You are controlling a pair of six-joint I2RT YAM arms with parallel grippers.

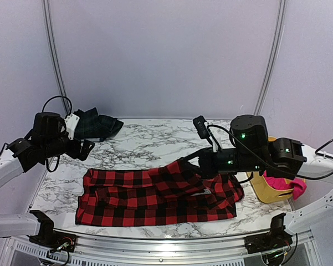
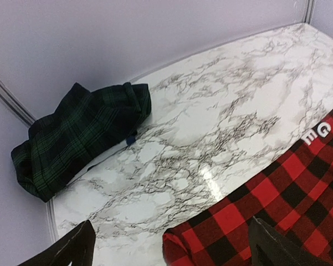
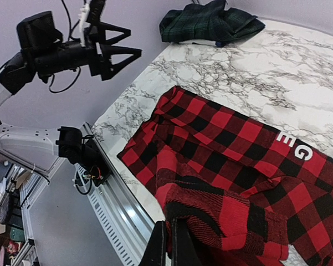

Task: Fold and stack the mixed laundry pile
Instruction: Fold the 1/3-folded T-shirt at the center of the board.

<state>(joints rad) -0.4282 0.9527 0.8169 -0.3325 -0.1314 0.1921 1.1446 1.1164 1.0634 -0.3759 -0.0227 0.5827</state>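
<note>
The yellow tub (image 1: 267,192) at the table's right edge holds the magenta-pink garment (image 1: 291,185), which spills over its rim. The red-and-black checked garment (image 1: 149,197) lies spread along the near edge of the marble table (image 1: 149,138), with the right gripper (image 1: 191,163) pinching a raised fold. The left gripper (image 1: 88,147) hangs wide open over bare marble near the dark plaid garment (image 1: 100,124), which is bunched in the far left corner.

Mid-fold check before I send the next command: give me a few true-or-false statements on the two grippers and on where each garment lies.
1. The left gripper is open and holds nothing. True.
2. The right gripper hangs open above the checked garment. False: it is shut on a fold of that garment.
3. The green plaid garment lies on top of the checked one. False: it lies apart, at the far left corner of the table.
4. The pink garment is in the yellow tub. True; part hangs over the rim.
5. The checked garment's white letters face up. True.
</note>
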